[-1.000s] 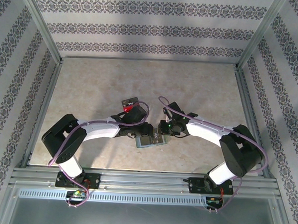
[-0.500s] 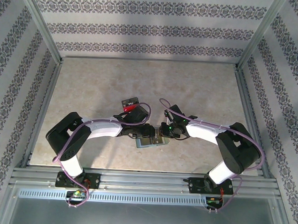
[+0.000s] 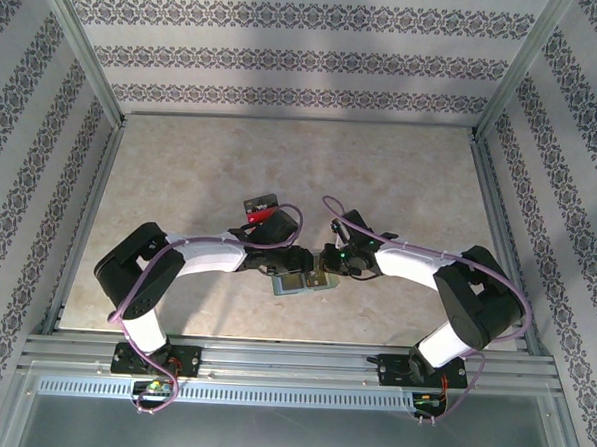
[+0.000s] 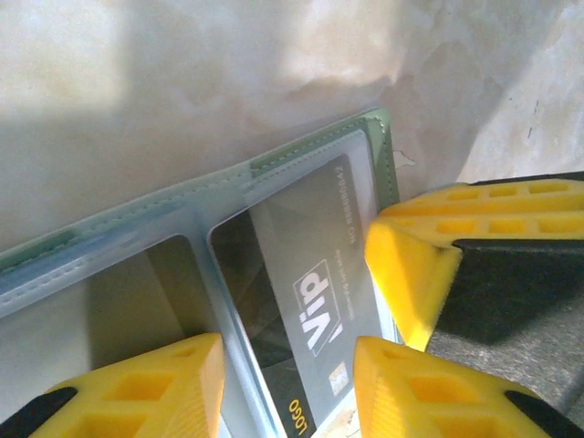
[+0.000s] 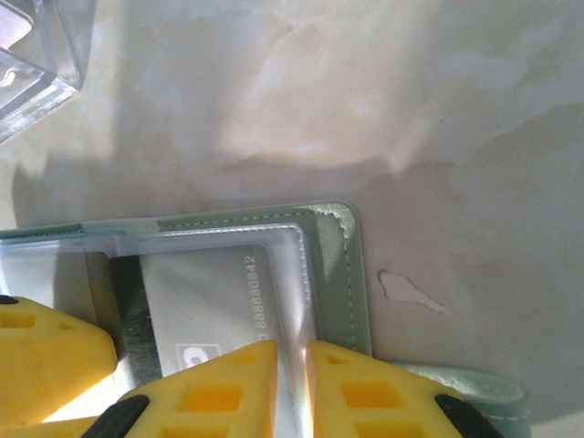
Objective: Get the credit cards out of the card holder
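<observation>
The pale teal card holder (image 3: 279,289) lies open on the table between both arms. A dark grey credit card (image 4: 315,274) printed "Vip" sits under its clear slot window, its lower end near the slot mouth. My left gripper (image 4: 290,370) is open, its yellow fingers (image 4: 146,388) standing either side of that card's end. My right gripper (image 5: 292,370) is shut on the card holder, pinching the clear stitched edge (image 5: 301,274) of the slot panel beside the card (image 5: 196,292). One right finger (image 4: 456,242) shows at the holder's edge in the left wrist view.
A clear plastic tray (image 3: 262,210) with red and black contents stands just behind the left gripper; its corner (image 5: 27,64) shows in the right wrist view. The beige table (image 3: 282,163) stretches back to patterned walls, with metal frame rails (image 3: 78,222) along the sides.
The left jaws have spread wider over the card. The right gripper closed tighter on the holder's edge and shifted slightly toward it. The holder has stayed in place.
</observation>
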`<state>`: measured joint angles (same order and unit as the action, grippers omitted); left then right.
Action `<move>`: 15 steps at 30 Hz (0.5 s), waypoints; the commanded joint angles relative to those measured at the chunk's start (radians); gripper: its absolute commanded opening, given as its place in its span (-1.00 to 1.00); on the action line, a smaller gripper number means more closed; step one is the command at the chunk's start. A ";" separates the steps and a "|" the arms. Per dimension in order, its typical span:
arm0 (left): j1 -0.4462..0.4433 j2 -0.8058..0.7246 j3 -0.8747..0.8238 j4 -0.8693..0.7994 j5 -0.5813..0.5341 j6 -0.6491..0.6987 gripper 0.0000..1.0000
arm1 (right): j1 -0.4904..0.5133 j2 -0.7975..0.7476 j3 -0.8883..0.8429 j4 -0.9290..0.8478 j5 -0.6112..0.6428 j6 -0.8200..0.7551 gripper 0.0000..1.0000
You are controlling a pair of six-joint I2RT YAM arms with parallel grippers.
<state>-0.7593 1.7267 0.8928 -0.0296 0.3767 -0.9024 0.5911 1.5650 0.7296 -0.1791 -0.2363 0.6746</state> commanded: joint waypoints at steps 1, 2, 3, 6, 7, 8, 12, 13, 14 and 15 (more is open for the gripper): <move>0.001 -0.023 -0.016 -0.040 -0.024 -0.028 -0.18 | -0.004 -0.050 -0.007 -0.070 0.043 -0.005 -0.64; 0.003 -0.020 -0.018 -0.037 -0.020 -0.031 -0.18 | -0.004 -0.067 -0.003 -0.092 0.061 -0.009 -0.63; 0.005 -0.018 -0.019 -0.030 -0.017 -0.032 -0.18 | -0.004 -0.086 -0.002 -0.107 0.082 -0.013 -0.62; 0.006 -0.016 -0.013 -0.029 -0.013 -0.029 -0.18 | -0.006 -0.128 -0.009 -0.136 0.123 -0.021 -0.58; 0.007 -0.016 -0.011 -0.030 -0.013 -0.026 -0.18 | -0.007 -0.133 -0.012 -0.138 0.127 -0.024 -0.57; 0.008 -0.015 -0.008 -0.032 -0.011 -0.025 -0.19 | -0.010 -0.135 -0.014 -0.140 0.128 -0.026 -0.56; 0.007 -0.007 0.001 -0.032 0.002 -0.024 -0.20 | -0.001 -0.117 -0.011 -0.122 0.098 -0.033 -0.49; 0.008 -0.006 0.001 -0.032 0.003 -0.024 -0.20 | 0.006 -0.110 -0.009 -0.114 0.093 -0.035 -0.46; 0.008 -0.003 0.001 -0.031 0.004 -0.025 -0.20 | 0.013 -0.102 -0.004 -0.108 0.089 -0.038 -0.43; 0.008 -0.003 0.001 -0.030 0.005 -0.026 -0.20 | 0.021 -0.092 0.003 -0.107 0.088 -0.039 -0.42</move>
<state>-0.7574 1.7264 0.8902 -0.0299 0.3740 -0.9192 0.5941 1.4471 0.7296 -0.2756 -0.1509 0.6521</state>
